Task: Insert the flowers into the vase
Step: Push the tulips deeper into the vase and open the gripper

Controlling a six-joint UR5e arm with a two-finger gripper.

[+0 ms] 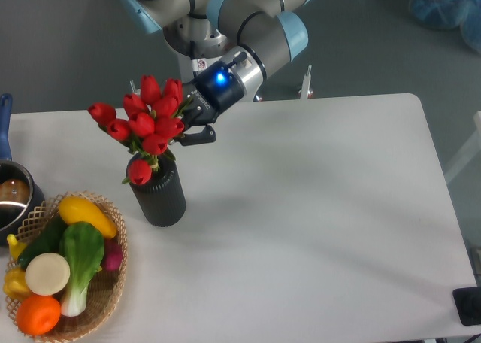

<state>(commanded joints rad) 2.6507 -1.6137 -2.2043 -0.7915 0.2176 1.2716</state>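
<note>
The flowers [146,125], a bunch of red tulip buds with green stems, stand with their stems down in the mouth of the vase [159,192], a matte black cylinder on the white table. The buds lean up and to the left above the vase. My gripper [188,121] is just right of and behind the buds, above the vase's right side. Its jaws are nearly closed. The lower finger [197,138] shows dark beside the buds, and the upper one is partly hidden behind them. The stems are held between the fingers.
A wicker basket [113,283] with toy vegetables stands at the front left, close to the vase. A metal pot [11,196] with a blue handle [4,125] sits at the left edge. The white table [316,207] extends to the right.
</note>
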